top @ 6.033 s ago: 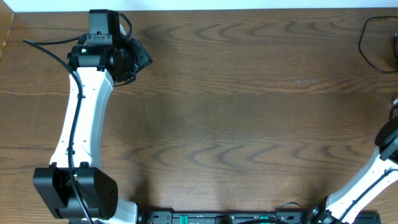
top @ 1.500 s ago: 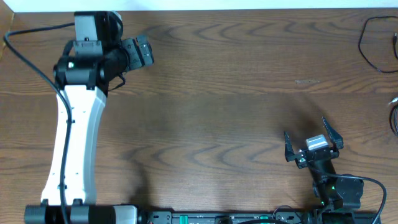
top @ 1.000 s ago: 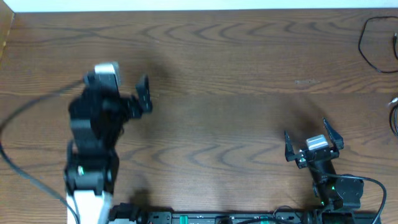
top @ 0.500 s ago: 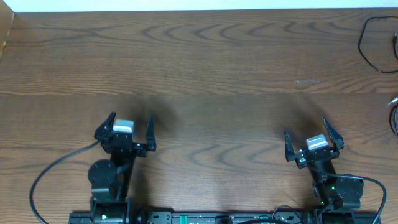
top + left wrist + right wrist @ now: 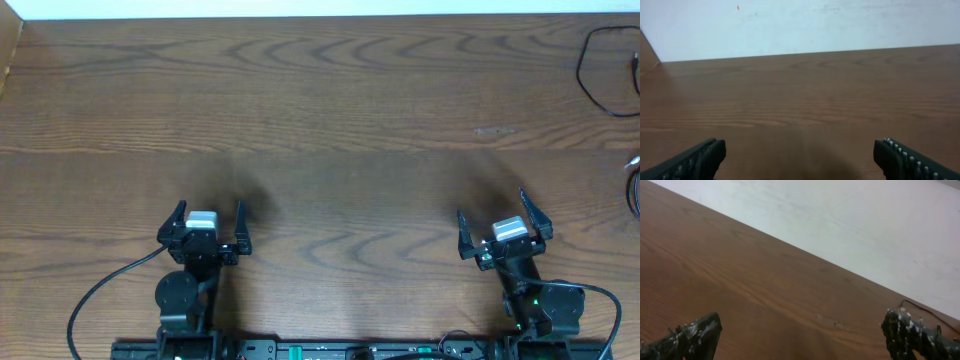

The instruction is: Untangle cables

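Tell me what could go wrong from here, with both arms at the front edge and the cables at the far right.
1. The black cable lies at the right edge of the table, partly outside the overhead view; a push from the right gripper could slide it off.
2. It is thin and dark on a dark table, so a grasp may miss.
3. The left gripper, also open, is far away; reaching across might bump the right one.

The table (image 5: pixel 350 120) is dark brown wood with a wavy grain running side to side. A thin black cable (image 5: pixel 581 68) lies in a loose loop at its far right corner and runs off the edge of the view. A second cable (image 5: pixel 633 200) shows at the right edge, apart from the first, and a faint pale mark (image 5: pixel 493 130) sits on the wood right of centre.
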